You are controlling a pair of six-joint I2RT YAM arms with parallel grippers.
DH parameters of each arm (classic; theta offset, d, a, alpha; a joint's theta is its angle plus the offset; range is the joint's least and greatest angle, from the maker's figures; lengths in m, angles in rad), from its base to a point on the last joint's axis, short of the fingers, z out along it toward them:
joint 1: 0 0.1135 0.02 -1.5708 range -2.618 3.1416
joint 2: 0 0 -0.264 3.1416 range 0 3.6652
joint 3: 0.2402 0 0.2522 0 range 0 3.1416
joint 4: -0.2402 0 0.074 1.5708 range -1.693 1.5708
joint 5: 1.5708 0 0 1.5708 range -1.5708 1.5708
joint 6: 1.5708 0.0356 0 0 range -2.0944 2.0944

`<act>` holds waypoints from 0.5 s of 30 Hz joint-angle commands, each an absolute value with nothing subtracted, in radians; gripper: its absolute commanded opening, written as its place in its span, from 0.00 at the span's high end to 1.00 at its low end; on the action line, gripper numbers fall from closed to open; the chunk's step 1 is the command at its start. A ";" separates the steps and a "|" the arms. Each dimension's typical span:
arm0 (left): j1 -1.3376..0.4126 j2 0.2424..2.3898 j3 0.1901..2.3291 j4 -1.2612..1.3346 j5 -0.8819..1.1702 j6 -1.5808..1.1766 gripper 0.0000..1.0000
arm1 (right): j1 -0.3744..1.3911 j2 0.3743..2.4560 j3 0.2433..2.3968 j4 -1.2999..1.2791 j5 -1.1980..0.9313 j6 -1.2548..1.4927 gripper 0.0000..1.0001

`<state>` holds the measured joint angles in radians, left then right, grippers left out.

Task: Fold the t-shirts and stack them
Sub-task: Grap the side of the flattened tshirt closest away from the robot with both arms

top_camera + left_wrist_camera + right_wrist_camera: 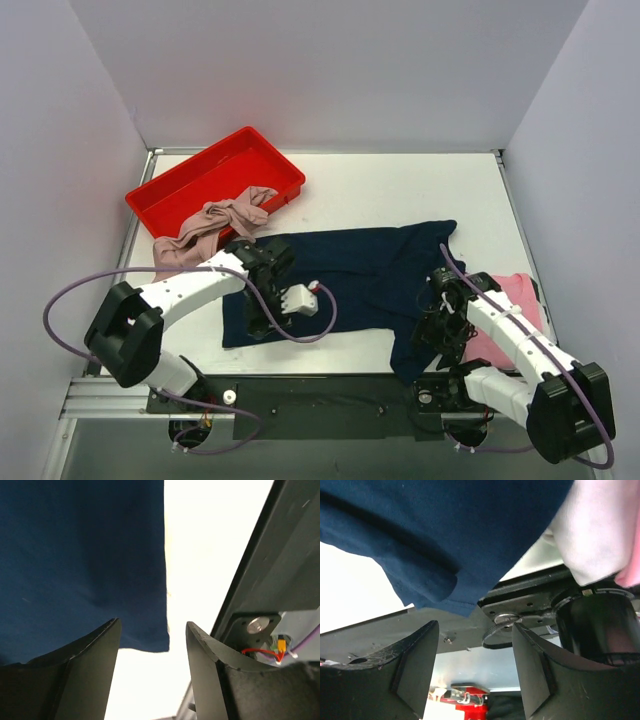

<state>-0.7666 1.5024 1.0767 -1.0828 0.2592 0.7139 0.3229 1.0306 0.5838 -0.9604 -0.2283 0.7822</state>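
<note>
The dark navy t-shirt [370,268] lies spread across the middle of the table, its near right corner drooping over the front edge. My left gripper [257,322] hovers over the shirt's near left corner, open and empty. In the left wrist view that corner [80,555] lies just beyond the left gripper [152,630]. My right gripper [436,338] is open at the shirt's near right corner, holding nothing. The right wrist view shows the right gripper [476,630] below the navy hem [445,530]. A bright pink t-shirt [500,312] lies under my right arm. The beige-pink t-shirt [213,228] spills out of the tray.
A red plastic tray [200,175] sits at the back left of the white table [390,190]. A metal rail [320,385] runs along the near edge by the arm bases. White walls close in the left, back and right sides.
</note>
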 commanded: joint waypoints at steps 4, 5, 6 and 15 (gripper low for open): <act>-0.715 1.404 0.819 -0.927 0.039 0.673 0.35 | 0.325 1.163 0.509 -0.803 -0.290 0.873 0.45; -0.712 1.396 0.787 -0.917 0.028 0.675 0.34 | 0.327 1.190 0.503 -0.796 -0.291 0.873 0.46; -0.709 1.393 0.769 -0.898 0.009 0.676 0.34 | 0.327 1.193 0.486 -0.778 -0.290 0.868 0.46; -0.680 1.430 0.684 -0.775 -0.087 0.664 0.34 | 0.304 1.245 0.427 -0.672 -0.284 0.885 0.64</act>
<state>-0.6888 1.4189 0.7120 -0.8951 -0.0246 0.6807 0.3122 1.2137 0.4561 -0.7200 -0.2806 0.8486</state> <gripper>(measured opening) 0.661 0.399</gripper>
